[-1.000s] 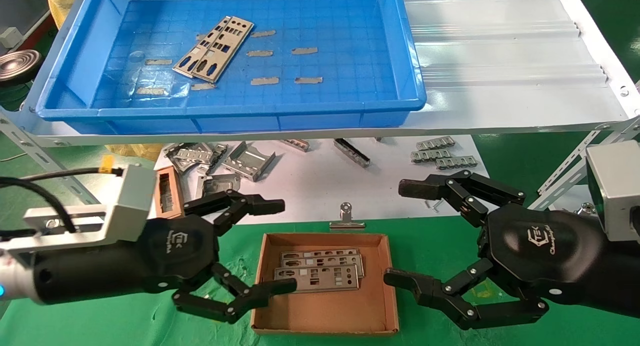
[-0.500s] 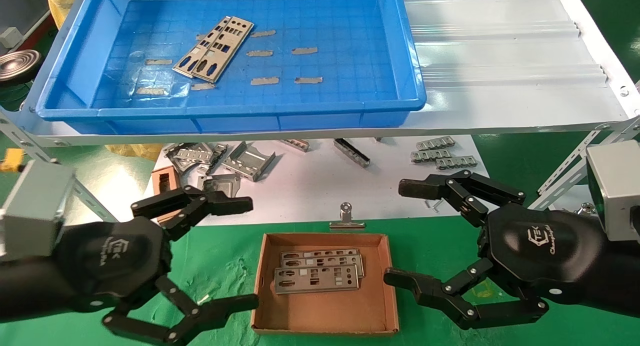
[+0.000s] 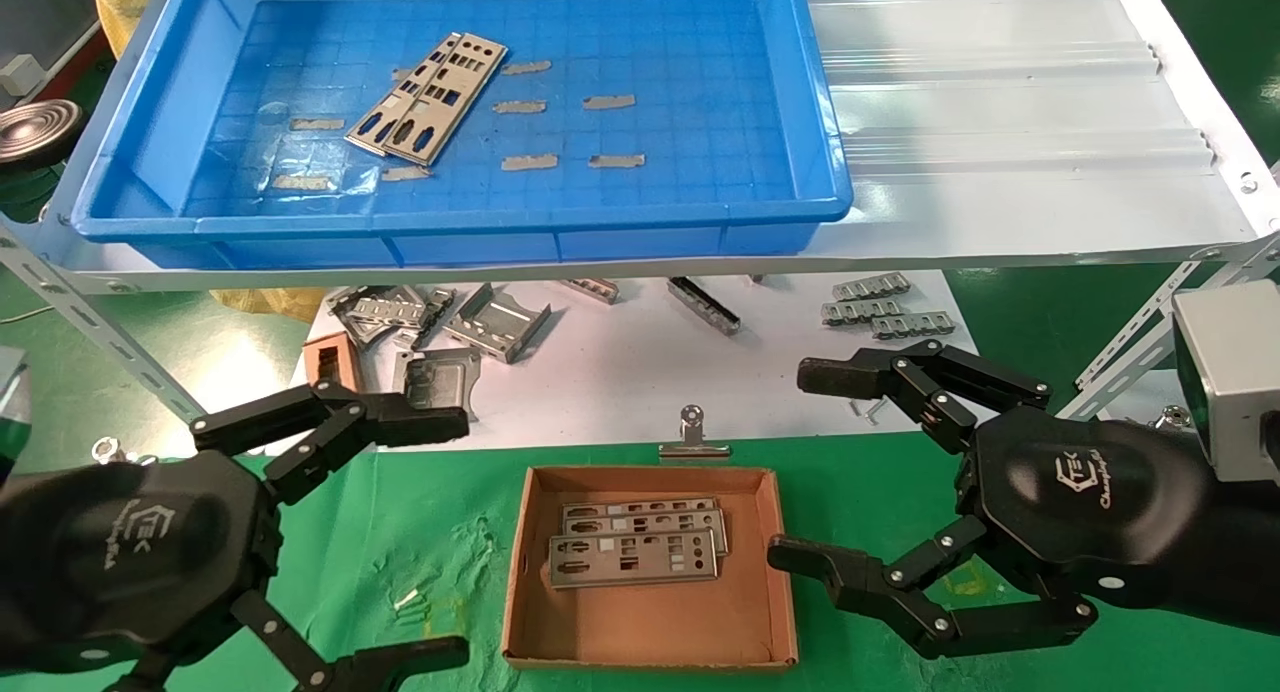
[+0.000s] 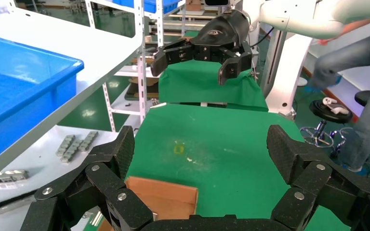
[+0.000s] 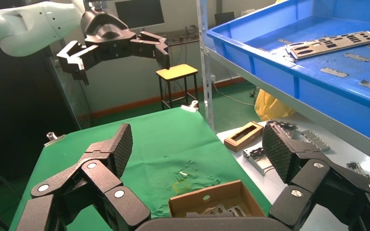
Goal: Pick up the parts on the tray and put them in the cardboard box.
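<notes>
Since a second ago, the left gripper (image 3: pixel 440 537) has drawn back from the cardboard box (image 3: pixel 652 637) toward the robot's left, and now hangs wide open and empty over the green surface (image 3: pixel 440 532), just beside the box's left wall. Its lower finger no longer reaches over the box rim. On the other side the right gripper (image 3: pixel 795 467) has not shifted: it hovers spread wide and holding nothing, its lower fingertip just beside the box's right wall.

Inside the box lie several parts (image 3: pixel 635 554), flat silvery plates stacked and slightly fanned, in the half farther from the robot. Just beyond the box a small metal binder clip (image 3: pixel 692 437) sits at the edge of the white sheet (image 3: pixel 640 372). Farther on that sheet are bent metal brackets (image 3: pixel 495 320), a tiny brown frame (image 3: pixel 328 360) and short clip strips (image 3: pixel 880 307) to the right.

Above and behind, on the raised white shelf (image 3: pixel 1000 122), stands the blue tray (image 3: pixel 700 222). Two more plates (image 3: pixel 428 97) lie overlapped and slanted in its left half, among grey tape strips (image 3: pixel 528 160).
</notes>
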Action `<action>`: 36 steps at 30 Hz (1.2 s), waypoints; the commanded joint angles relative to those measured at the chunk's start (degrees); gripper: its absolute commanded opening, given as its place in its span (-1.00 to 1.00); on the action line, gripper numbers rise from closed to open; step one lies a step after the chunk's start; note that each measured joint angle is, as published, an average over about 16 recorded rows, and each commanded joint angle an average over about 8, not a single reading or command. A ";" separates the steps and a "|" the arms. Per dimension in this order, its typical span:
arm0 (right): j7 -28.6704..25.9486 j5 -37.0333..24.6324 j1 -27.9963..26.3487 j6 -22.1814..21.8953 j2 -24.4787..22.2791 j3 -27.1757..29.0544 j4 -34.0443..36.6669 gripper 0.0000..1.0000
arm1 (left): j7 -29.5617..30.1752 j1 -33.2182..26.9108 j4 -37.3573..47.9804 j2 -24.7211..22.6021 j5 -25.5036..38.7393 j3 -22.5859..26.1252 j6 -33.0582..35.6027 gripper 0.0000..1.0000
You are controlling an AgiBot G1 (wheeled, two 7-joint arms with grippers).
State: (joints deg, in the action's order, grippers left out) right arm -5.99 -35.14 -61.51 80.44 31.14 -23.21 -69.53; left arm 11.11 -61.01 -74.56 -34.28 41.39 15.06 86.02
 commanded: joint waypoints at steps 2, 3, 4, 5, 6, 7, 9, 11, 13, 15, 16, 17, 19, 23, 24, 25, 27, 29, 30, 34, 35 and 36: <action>0.00 0.00 0.00 0.00 0.00 0.00 0.00 1.00 | -0.04 0.01 0.03 -0.02 -0.04 0.03 0.01 1.00; 0.00 0.00 0.00 0.00 0.00 0.00 0.00 1.00 | -0.08 -0.03 0.12 -0.08 0.01 0.12 -0.02 1.00; 0.00 0.00 0.00 0.00 0.00 0.00 0.00 1.00 | -0.10 -0.08 0.20 -0.14 0.05 0.20 -0.05 1.00; 0.00 0.00 0.00 0.00 0.00 0.00 0.00 1.00 | -0.13 -0.12 0.27 -0.19 0.08 0.27 -0.08 1.00; 0.00 0.00 0.00 0.00 0.00 0.00 0.00 1.00 | -0.15 -0.16 0.34 -0.24 0.12 0.34 -0.11 1.00; 0.00 0.00 0.00 0.00 0.00 0.00 0.00 1.00 | -0.17 -0.19 0.40 -0.29 0.15 0.39 -0.13 1.00; 0.00 0.00 0.00 0.00 0.00 0.00 0.00 1.00 | -0.21 -0.26 0.51 -0.37 0.20 0.50 -0.17 1.00; 0.00 0.00 0.00 0.00 0.00 0.00 0.00 1.00 | -0.23 -0.32 0.60 -0.44 0.24 0.59 -0.20 1.00; 0.00 0.00 0.00 0.00 0.00 0.00 0.00 1.00 | -0.26 -0.37 0.68 -0.50 0.28 0.67 -0.22 1.00; 0.00 0.00 0.00 0.00 0.00 0.00 0.00 1.00 | -0.29 -0.41 0.75 -0.55 0.32 0.74 -0.24 1.00; 0.00 0.00 0.00 0.00 0.00 0.00 0.00 1.00 | -0.30 -0.42 0.78 -0.58 0.34 0.77 -0.25 1.00; 0.00 0.00 0.00 0.00 0.00 0.00 0.00 1.00 | -0.31 -0.44 0.81 -0.60 0.35 0.79 -0.26 1.00; 0.00 0.00 0.00 0.00 0.00 0.00 0.00 1.00 | -0.33 -0.47 0.86 -0.64 0.38 0.84 -0.27 1.00; 0.00 0.00 0.00 0.00 0.00 0.00 0.00 1.00 | -0.35 -0.51 0.94 -0.70 0.42 0.91 -0.29 1.00; 0.00 0.00 0.00 0.00 0.00 0.00 0.00 1.00 | -0.36 -0.52 0.95 -0.71 0.42 0.92 -0.30 1.00; 0.00 0.00 0.00 0.00 0.00 0.00 0.00 1.00 | -0.36 -0.53 0.97 -0.72 0.43 0.93 -0.30 1.00; 0.00 0.00 0.00 0.00 0.00 0.00 0.00 1.00 | -0.37 -0.54 0.99 -0.74 0.44 0.96 -0.31 1.00; 0.00 0.00 0.00 0.00 0.00 0.00 0.00 1.00 | -0.38 -0.54 1.01 -0.75 0.45 0.97 -0.32 1.00; 0.00 0.00 0.00 0.00 0.00 0.00 0.00 1.00 | -0.38 -0.55 1.02 -0.76 0.45 0.98 -0.32 1.00; 0.00 0.00 0.00 0.00 0.00 0.00 0.00 1.00 | -0.40 -0.56 1.05 -0.77 0.47 1.01 -0.34 1.00; 0.00 0.00 0.00 0.00 0.00 0.00 0.00 1.00 | -0.40 -0.56 1.06 -0.77 0.48 1.01 -0.34 1.00; 0.00 0.00 0.00 0.00 0.00 0.00 0.00 1.00 | -0.40 -0.57 1.06 -0.78 0.48 1.01 -0.35 1.00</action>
State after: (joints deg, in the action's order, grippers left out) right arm -5.99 -35.14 -61.51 80.44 31.14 -23.21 -69.53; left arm 10.70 -61.57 -73.50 -35.06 41.87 16.07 85.67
